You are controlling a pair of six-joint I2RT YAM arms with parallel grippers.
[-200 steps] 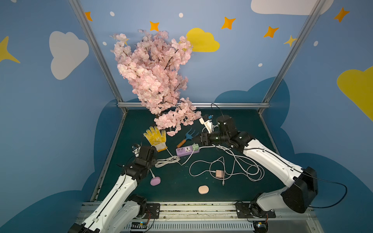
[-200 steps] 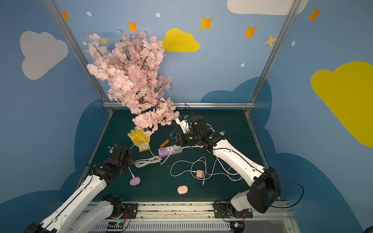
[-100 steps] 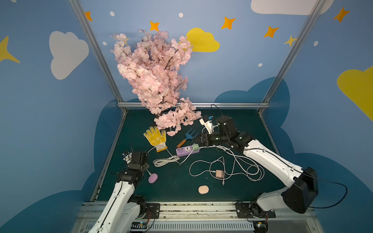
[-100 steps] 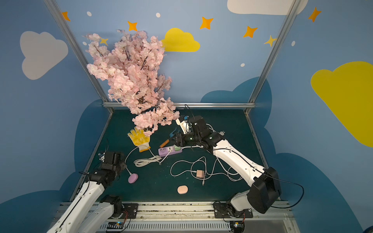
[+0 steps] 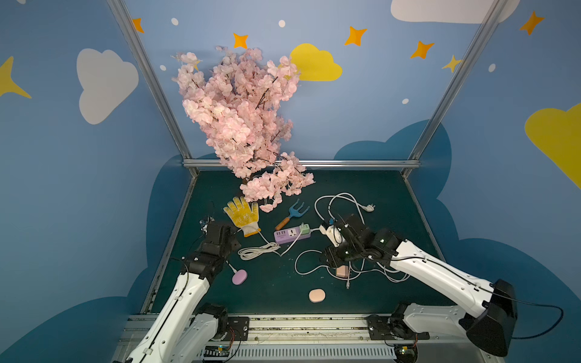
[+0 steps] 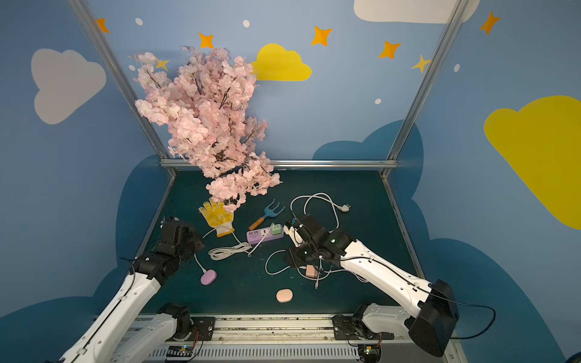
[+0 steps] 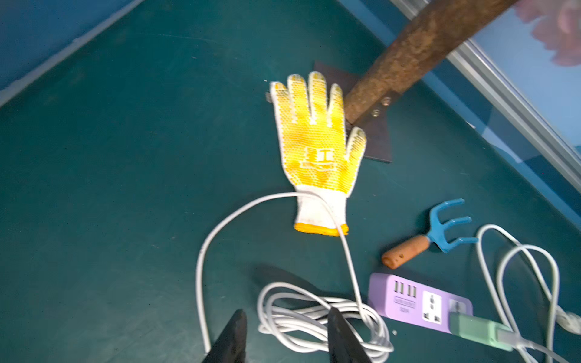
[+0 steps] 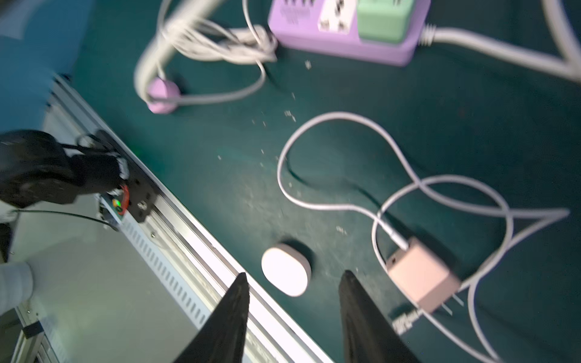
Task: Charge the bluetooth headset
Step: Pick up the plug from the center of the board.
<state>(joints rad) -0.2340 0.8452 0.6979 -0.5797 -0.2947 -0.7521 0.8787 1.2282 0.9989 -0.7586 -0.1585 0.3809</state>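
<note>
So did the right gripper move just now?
Yes. The right gripper moved from the purple power strip toward the front, near the pink charger plug.

Yellow-dotted white glove (image 7: 317, 151), lilac power strip (image 7: 415, 301), blue rake (image 7: 446, 231), pink blossoms (image 5: 242, 125), dark green table (image 5: 383, 185)

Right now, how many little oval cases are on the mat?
2. A lilac case lies beside the left arm, with a white cable running to it. A peach case lies near the front edge. More may be hidden.
</note>
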